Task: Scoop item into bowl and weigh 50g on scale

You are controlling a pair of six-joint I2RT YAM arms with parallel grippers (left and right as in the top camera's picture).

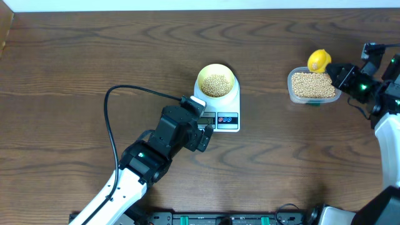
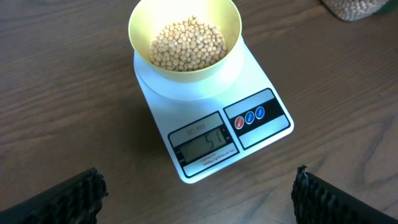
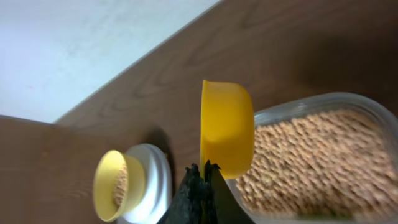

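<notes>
Left gripper (image 1: 200, 123), jaws spread wide & empty, hovers at 6 o'clock of scale (image 2: 155, 93). Scale's long axis runs 12–6 in overhead view, display (image 2: 205, 146) end at 6. Label reads "SF-400", readout approx. "51". Bowl (image 2: 140, 22) w/ beans (image 2: 188, 43) sits on scale's 12 o'clock end. Right gripper (image 3: 202, 177), jaws clenched on yellow spoon (image 3: 225, 127), is over clear tub (image 1: 312, 87) at 3 o'clock on bench (image 1: 75, 50).

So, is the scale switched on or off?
On: the display of the scale shows dark digits; the bowl of beans sits on it.
</notes>
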